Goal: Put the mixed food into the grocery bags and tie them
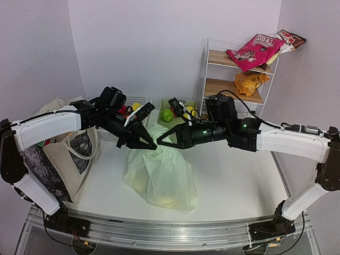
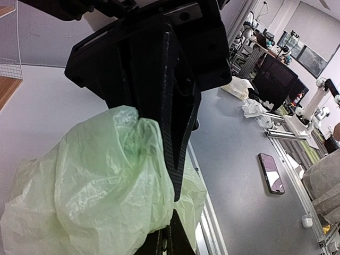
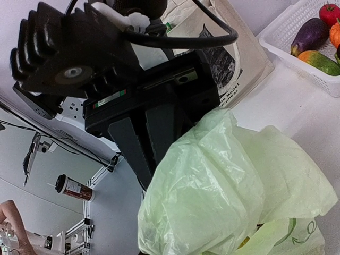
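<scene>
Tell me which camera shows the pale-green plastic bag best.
Top external: the whole pale-green plastic bag lies on the table, its top drawn up to the left gripper and right gripper. Both wrist views show bunched plastic close up. The right wrist also catches a printed corner.

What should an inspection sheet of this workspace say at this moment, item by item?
Surface: white table, no spill seen.
Job's things: pale-green plastic bag lies mid-table, with yellow items showing through; beige tote stands at the left edge; snack packets lie on the wire shelf.
Clutter: white basket and green basket with fruit at the back.
Grippers: left gripper and right gripper are both shut on the top of the plastic bag, tips nearly meeting.
Cables: black cable loops over the right wrist.
Surroundings: plain pale walls; monitors beyond the table.
</scene>
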`<state>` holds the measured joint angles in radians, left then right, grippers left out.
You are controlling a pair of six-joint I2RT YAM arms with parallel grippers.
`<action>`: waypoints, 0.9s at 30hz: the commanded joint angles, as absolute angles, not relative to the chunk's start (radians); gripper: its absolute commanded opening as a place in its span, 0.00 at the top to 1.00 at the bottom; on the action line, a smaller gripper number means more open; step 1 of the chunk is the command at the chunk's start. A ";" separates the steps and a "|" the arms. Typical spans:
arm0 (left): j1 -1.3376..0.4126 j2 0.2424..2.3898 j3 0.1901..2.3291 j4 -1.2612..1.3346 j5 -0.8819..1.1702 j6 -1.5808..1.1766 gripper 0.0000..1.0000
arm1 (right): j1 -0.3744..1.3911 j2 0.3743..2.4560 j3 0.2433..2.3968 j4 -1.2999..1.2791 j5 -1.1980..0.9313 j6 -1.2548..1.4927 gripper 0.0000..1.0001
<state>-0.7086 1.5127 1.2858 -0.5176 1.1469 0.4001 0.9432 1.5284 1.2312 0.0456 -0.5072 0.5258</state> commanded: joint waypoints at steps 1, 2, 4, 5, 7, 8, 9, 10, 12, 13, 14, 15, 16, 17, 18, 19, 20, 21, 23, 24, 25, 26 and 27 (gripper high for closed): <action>-0.721 1.489 1.293 -0.534 1.150 0.438 1.00 | 0.942 1.509 1.227 0.117 -0.504 0.527 1.00; -0.718 1.489 1.299 -0.554 1.154 0.450 1.00 | 0.940 1.502 1.218 0.117 -0.501 0.527 1.00; -0.710 1.494 1.315 -0.601 1.175 0.492 0.99 | 0.931 1.486 1.202 0.115 -0.499 0.527 1.00; -0.706 1.497 1.322 -0.620 1.184 0.508 0.95 | 0.926 1.480 1.198 0.113 -0.499 0.526 1.00; -0.700 1.506 1.338 -0.649 1.200 0.535 0.82 | 0.922 1.476 1.196 0.106 -0.504 0.522 1.00; -0.699 1.509 1.345 -0.659 1.205 0.548 0.80 | 0.921 1.477 1.198 0.103 -0.506 0.520 1.00; -0.698 1.512 1.351 -0.667 1.209 0.560 0.78 | 0.920 1.479 1.199 0.099 -0.508 0.519 1.00; -0.698 1.515 1.357 -0.672 1.210 0.570 0.78 | 0.920 1.479 1.199 0.097 -0.509 0.518 1.00; -0.695 1.519 1.367 -0.683 1.207 0.586 0.83 | 0.920 1.477 1.198 0.093 -0.511 0.516 1.00; -0.694 1.521 1.371 -0.689 1.203 0.596 0.86 | 0.920 1.476 1.198 0.092 -0.512 0.515 1.00; -0.693 1.523 1.374 -0.695 1.199 0.605 0.89 | 0.920 1.475 1.198 0.091 -0.514 0.514 1.00; -0.694 1.525 1.374 -0.693 1.194 0.607 0.91 | 0.919 1.474 1.199 0.091 -0.516 0.513 1.00; -0.694 1.528 1.373 -0.686 1.189 0.604 0.93 | 0.920 1.475 1.201 0.090 -0.517 0.514 1.00; -0.693 1.530 1.371 -0.661 1.181 0.578 0.95 | 0.920 1.477 1.203 0.089 -0.519 0.515 1.00; -0.693 1.532 1.368 -0.634 1.172 0.545 0.95 | 0.920 1.479 1.204 0.089 -0.521 0.515 1.00; -0.694 1.533 1.367 -0.616 1.162 0.525 0.93 | 0.920 1.480 1.206 0.089 -0.524 0.516 1.00; -0.694 1.534 1.367 -0.603 1.150 0.512 0.89 | 0.919 1.482 1.207 0.089 -0.528 0.518 1.00; -0.694 1.535 1.367 -0.590 1.132 0.498 0.83 | 0.919 1.483 1.209 0.089 -0.532 0.519 1.00; -0.694 1.537 1.368 -0.577 1.087 0.482 0.80 | 0.920 1.484 1.210 0.089 -0.535 0.520 1.00; -0.694 1.539 1.370 -0.576 1.061 0.482 0.80 | 0.920 1.483 1.211 0.089 -0.537 0.518 1.00; -0.694 1.540 1.373 -0.578 1.044 0.482 0.80 | 0.920 1.483 1.212 0.089 -0.538 0.518 1.00; -0.694 1.541 1.376 -0.579 1.026 0.482 0.79 | 0.920 1.483 1.213 0.089 -0.540 0.517 1.00; -0.693 1.544 1.382 -0.583 1.020 0.485 0.79 | 0.920 1.485 1.214 0.089 -0.542 0.516 1.00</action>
<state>-0.6968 1.5333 1.3273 -0.6164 1.1003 0.5006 0.9215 1.5146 1.1965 0.0628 -0.5128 0.5243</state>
